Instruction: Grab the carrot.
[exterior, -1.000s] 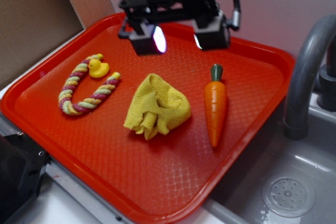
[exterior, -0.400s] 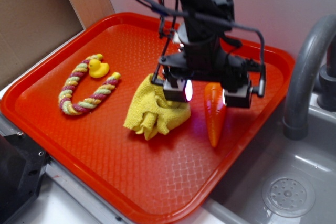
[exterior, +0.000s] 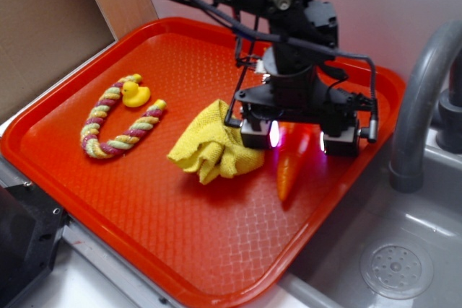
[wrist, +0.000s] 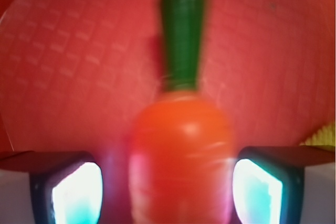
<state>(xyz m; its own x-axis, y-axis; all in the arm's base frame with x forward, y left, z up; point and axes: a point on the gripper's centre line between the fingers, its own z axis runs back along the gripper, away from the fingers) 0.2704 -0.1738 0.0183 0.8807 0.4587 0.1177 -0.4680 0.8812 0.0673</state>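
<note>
The orange carrot (exterior: 286,174) lies on the red tray (exterior: 216,243); only its pointed end shows below my gripper (exterior: 298,137) in the exterior view. In the wrist view the carrot (wrist: 181,150) fills the space between my two glowing fingers (wrist: 76,195), with its dark green stem cap (wrist: 182,35) pointing away. The jaws stand open on either side of the carrot's thick end, with a small gap on the left and the right pad close to it.
A crumpled yellow cloth (exterior: 213,146) lies just right of the gripper, touching its right finger. A twisted rope toy (exterior: 115,120) and a small yellow duck (exterior: 135,94) lie at the tray's right. A grey faucet (exterior: 419,99) and sink (exterior: 397,265) stand to the left.
The gripper came forward from the tray's back edge and dropped down over the carrot, now straddling its thick end. The yellow cloth has been nudged slightly.
</note>
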